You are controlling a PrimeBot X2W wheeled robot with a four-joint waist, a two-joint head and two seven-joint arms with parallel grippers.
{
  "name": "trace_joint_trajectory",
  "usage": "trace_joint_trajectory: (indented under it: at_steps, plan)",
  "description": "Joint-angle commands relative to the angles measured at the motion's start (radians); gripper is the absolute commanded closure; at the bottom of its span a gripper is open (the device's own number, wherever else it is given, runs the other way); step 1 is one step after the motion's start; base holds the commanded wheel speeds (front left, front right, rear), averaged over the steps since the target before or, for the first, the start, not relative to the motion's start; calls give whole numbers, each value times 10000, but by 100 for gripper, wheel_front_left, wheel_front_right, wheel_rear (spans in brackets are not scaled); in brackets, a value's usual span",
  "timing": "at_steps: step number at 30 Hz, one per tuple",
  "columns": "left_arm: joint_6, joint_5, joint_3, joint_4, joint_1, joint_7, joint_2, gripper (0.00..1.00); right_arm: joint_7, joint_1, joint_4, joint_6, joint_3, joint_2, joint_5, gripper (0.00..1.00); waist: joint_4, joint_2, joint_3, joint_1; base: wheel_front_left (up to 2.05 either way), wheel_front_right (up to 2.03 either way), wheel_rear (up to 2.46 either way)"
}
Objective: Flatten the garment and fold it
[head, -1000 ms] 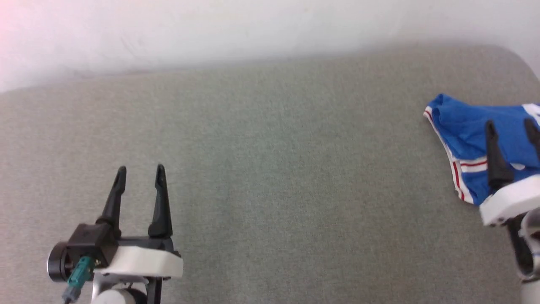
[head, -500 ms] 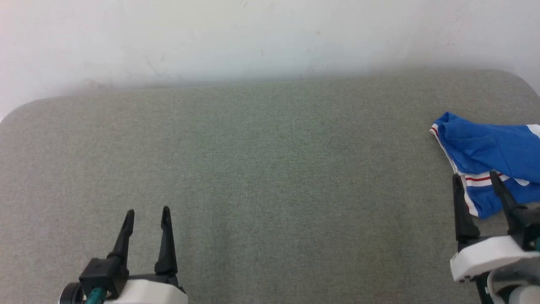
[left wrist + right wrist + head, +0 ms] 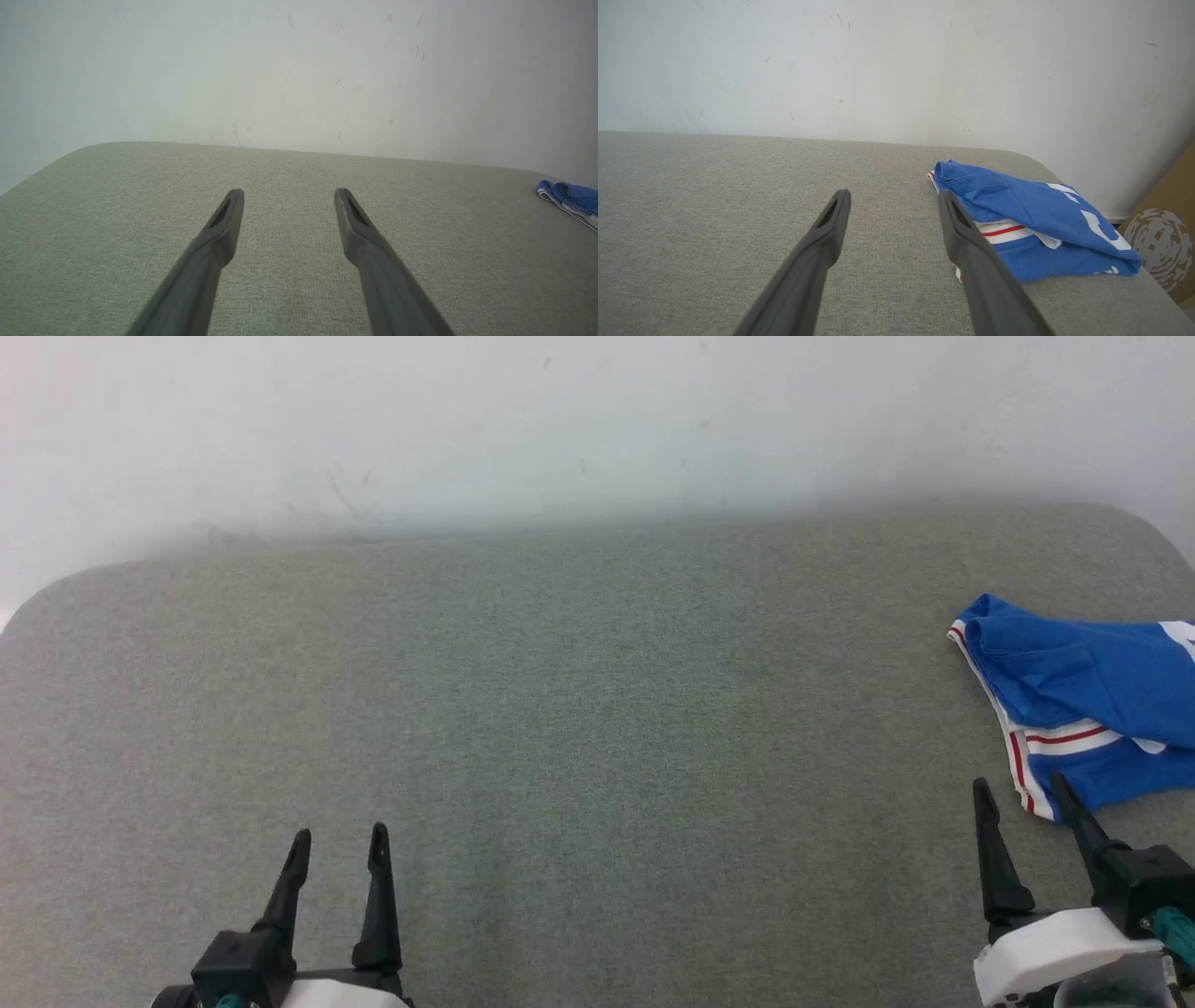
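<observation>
Bright blue jersey garment [image 3: 1074, 681] with red-striped white trim lies doubled over at the right edge of the grey-green fabric surface [image 3: 597, 709], just beyond the right gripper [image 3: 1019, 784], whose jaws are spread. The left gripper [image 3: 340, 832], also spread, sits well apart.

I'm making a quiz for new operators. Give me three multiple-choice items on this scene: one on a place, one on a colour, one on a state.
1. Where on the grey cushion does the shirt lie? A) right end B) middle C) left end
2. The shirt's thin stripe is: A) green B) red C) black
3. The right gripper is: A) shut on the shirt B) open, empty C) shut, empty
Answers: 1A, it sits by the cushion's right corner; 2B, a red line on white; 3B, fingers apart, only cushion between them.
</observation>
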Motion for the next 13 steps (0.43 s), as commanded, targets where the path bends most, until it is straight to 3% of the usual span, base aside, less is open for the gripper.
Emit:
trace_joint_trajectory:
  at_steps: [1, 13]
  plan:
    - [-83, 40, 45, 51, 143, -49, -42, 0, -90, 12, 35, -19, 11, 39, 63, 0, -34, -2, 17, 1, 0, 0, 0]
    - [-204, -161, 183, 196, 58, -67, -146, 0, -82, -97, 138, -19, 8, 40, 126, 0, -77, -2, 101, 1, 0, 0, 0]
